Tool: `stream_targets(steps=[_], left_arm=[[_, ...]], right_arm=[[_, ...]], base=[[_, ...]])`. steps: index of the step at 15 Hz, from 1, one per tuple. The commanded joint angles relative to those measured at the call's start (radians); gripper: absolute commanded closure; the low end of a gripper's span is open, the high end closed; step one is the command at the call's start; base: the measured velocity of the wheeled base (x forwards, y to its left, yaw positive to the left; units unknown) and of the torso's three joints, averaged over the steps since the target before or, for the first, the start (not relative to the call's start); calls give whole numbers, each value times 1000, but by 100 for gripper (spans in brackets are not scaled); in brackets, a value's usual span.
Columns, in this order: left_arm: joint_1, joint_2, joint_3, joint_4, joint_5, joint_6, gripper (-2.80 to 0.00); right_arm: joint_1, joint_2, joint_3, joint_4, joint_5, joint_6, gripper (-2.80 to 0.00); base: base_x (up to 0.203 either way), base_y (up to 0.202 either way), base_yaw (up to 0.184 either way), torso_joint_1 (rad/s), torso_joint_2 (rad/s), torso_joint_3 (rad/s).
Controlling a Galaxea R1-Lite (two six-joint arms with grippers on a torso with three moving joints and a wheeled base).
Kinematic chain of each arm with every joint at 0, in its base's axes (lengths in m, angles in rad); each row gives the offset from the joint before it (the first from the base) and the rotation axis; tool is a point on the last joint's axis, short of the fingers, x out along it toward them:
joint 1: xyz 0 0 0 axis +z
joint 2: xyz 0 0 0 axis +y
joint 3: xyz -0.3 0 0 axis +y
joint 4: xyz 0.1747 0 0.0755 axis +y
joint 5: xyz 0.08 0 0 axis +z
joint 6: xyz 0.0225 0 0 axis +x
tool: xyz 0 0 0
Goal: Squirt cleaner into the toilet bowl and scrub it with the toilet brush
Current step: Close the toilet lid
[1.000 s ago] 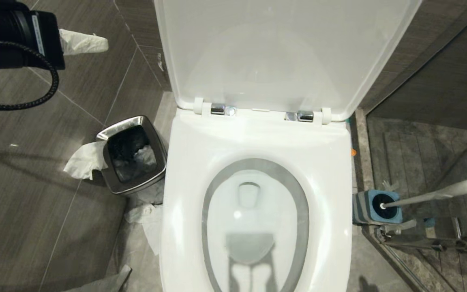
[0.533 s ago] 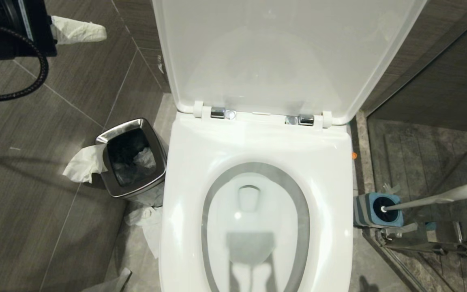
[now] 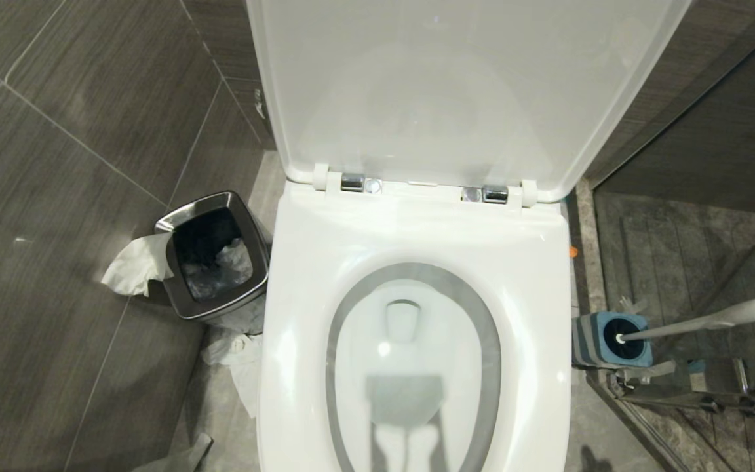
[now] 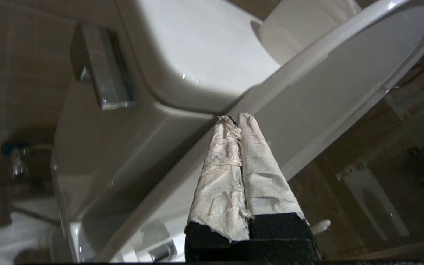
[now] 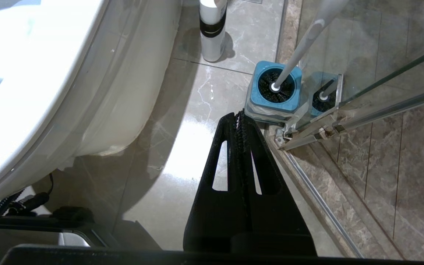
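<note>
**Standing ready: lid up, brush in its holder, both grippers pressed shut**

Gaping under the raised white plastic lid (image 3: 463, 85), the large glossy white ceramic toilet bowl (image 3: 410, 367) fills the middle of the head view, its white seat (image 3: 417, 229) down around the oval opening; to the robot's right of the bowl, on the floor, the squarish blue-and-grey brush holder (image 3: 610, 337) stands beside the glass shower partition (image 5: 363, 106), and the toilet brush with the long slim white plastic handle (image 3: 712, 320) sits in it, handle leaning away to the right, rounded tip uppermost; in the right wrist view a white plastic bottle with a black band (image 5: 212, 29), its top cut off by the frame edge, stands upright on the marble-look floor tiles (image 5: 182, 121) between the toilet base and the holder; whether it is the cleaner cannot be told

To the robot's left of the bowl a small square steel bin (image 3: 213, 259) holds crumpled paper, with white tissue (image 3: 132, 265) draped over its rim and more lying on the floor beside it

Neither arm shows in the head view; the left gripper (image 4: 234, 119), fingers wrapped in white paper and pressed together on nothing, points at the edge of the raised lid beside the cistern (image 4: 197, 48); the right gripper (image 5: 237, 117), black fingers closed and empty, hangs above the floor just short of the holder
</note>
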Motion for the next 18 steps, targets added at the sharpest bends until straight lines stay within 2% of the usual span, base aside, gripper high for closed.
stream_targets(steps=[1, 3, 4, 6, 10, 14, 16, 18], left_arm=[[-5, 48, -5, -135, -5, -5, 0], [-17, 99, -3, -334, -15, -4, 0], [-35, 120, 1, -388, -41, -11, 0], [-54, 148, -2, -402, -58, -9, 0], [-99, 225, -3, -584, -111, 1, 0], [-109, 257, 2, -588, -105, 97, 0], [-109, 257, 4, -583, -85, 100, 0], [-109, 253, 4, -570, -23, 100, 0]], right_arm=[[0, 1, 0, 0, 0, 0, 0], [1, 1, 0, 0, 0, 0, 0], [1, 1, 0, 0, 0, 0, 0], [1, 1, 0, 0, 0, 0, 0], [0, 1, 1, 0, 0, 0, 0], [1, 1, 0, 0, 0, 0, 0], [-1, 1, 0, 0, 0, 0, 0], [1, 1, 1, 0, 0, 0, 0]], base=[[0, 0, 0, 0, 0, 0], [0, 0, 0, 0, 0, 0], [0, 0, 0, 0, 0, 0], [0, 0, 0, 0, 0, 0], [0, 0, 0, 0, 0, 0], [0, 0, 0, 0, 0, 0], [0, 0, 0, 0, 0, 0], [0, 0, 0, 0, 0, 0]])
